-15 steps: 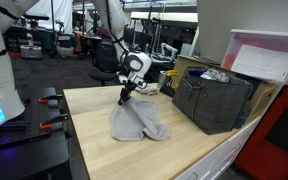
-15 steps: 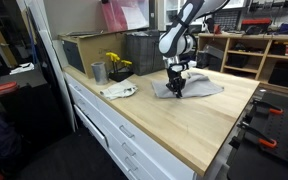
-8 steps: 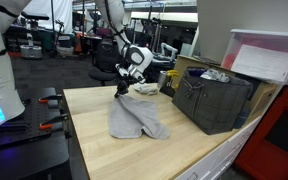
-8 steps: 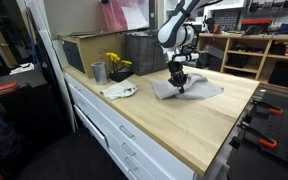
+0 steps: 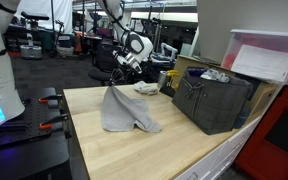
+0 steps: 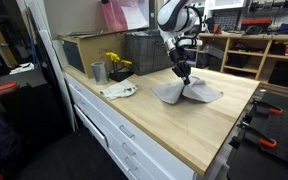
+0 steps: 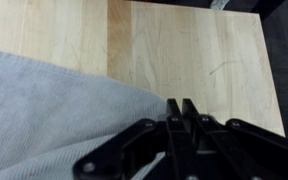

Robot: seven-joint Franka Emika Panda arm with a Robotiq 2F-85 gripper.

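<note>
While hanging above the counter [image 5: 134, 150], gripping a grey towel [image 5: 126, 112] by one pinched-up peak, with jaws closed tight on the fabric. Easy enough to confirm from the wrist view: both black fingertips pressed together, grey towel [image 7: 54, 115] bunched right up against them and running off toward the lower left of that picture, bare wood of the counter [image 7: 204, 60] filling the rest.

Shows up in both exterior views as a little tent. Top of the towel [image 6: 189, 92] drawn up into the jaws, the rest draping down and spreading out flat on the counter [image 6: 174, 135], lower edges touching the wood. So partly in the air, partly resting, directly under the jaws.

Other stuff around it:
- black crate [image 5: 212, 100] further along the counter, near the towel but not touching
- crumpled white rag [image 6: 119, 91] lying flat on the wood, apart from the towel, closer to the drawer-side edge
- metal cup [image 6: 99, 72] standing upright just beyond the rag, yellow flowers [image 6: 116, 63] right beside it

Can't tell from any view how much fabric sits inside the jaws, only that a fold goes in between them.
</note>
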